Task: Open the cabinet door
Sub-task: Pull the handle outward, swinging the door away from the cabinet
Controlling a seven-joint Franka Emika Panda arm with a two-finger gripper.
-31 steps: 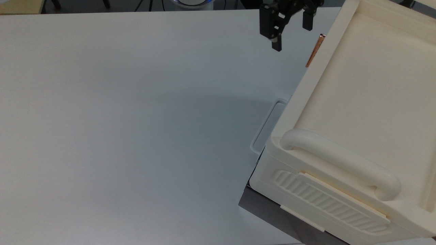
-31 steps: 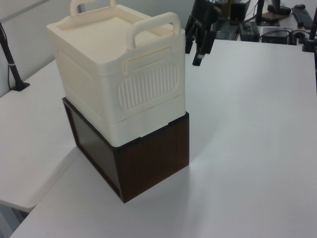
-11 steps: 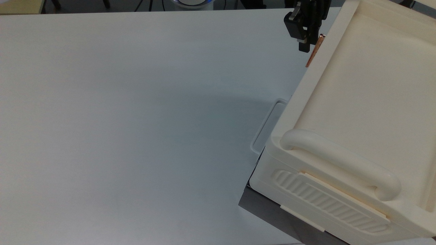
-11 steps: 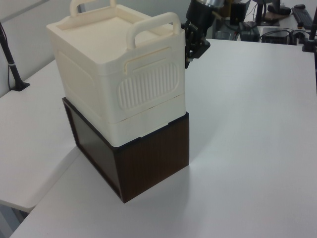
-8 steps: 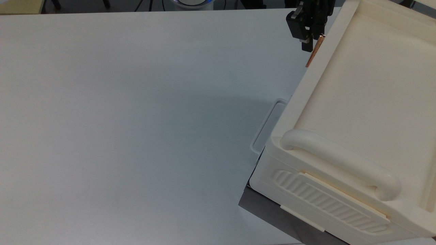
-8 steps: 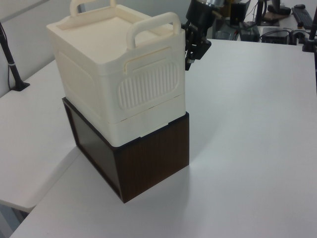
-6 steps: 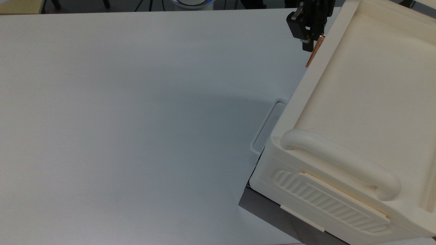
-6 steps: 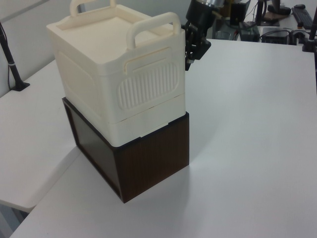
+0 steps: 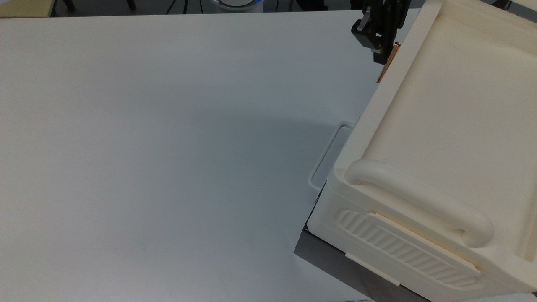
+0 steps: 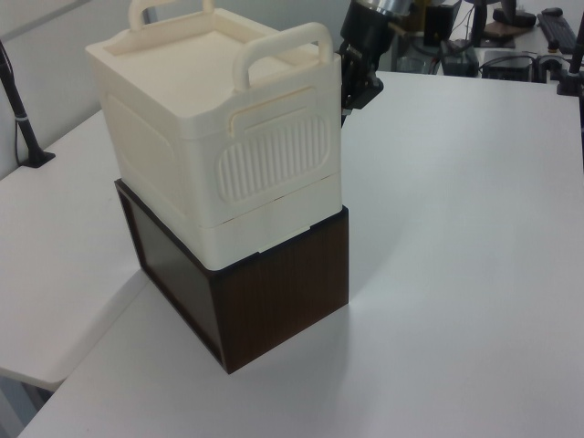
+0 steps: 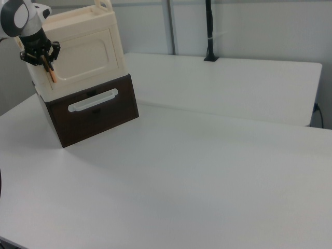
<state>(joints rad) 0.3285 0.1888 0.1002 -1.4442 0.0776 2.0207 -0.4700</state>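
White table (image 11: 218, 155): bears a dark wooden base (image 11: 98, 116).
Cabinet (image 11: 78, 49): cream, atop that base.
Cabinet door (image 11: 85, 54): front face in the right view, seemingly flush.
Copper handle (image 11: 50, 72): door's left end.
Gripper (image 11: 44, 61): fingers pinched on the handle's upper part.

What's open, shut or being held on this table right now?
Cabinet door: shut, flush with the cabinet.
Door handle: copper bar, gripper on it.
Gripper: shut on the door handle.
Brown drawer under the cabinet: shut.
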